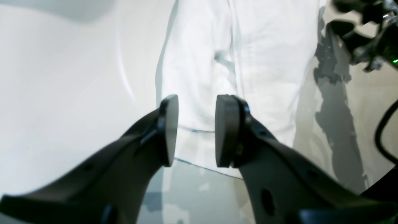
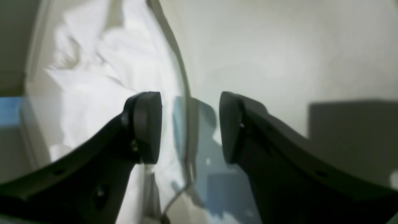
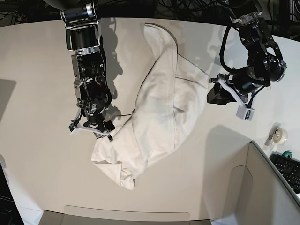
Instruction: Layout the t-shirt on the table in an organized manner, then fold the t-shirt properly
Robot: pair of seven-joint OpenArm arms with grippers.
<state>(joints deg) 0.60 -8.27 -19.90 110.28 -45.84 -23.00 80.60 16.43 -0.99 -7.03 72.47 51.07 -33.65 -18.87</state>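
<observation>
I am holding my right gripper [image 2: 190, 127] with its jaws parted and nothing between them, at the edge of the white t-shirt [image 3: 159, 103]. My left gripper [image 1: 196, 130] is also standing open and empty. The t-shirt is lying rumpled on the table [image 3: 37, 93], between my arms.

2 black arms [image 3: 89, 75], rounded pads [image 1: 224, 130]
</observation>
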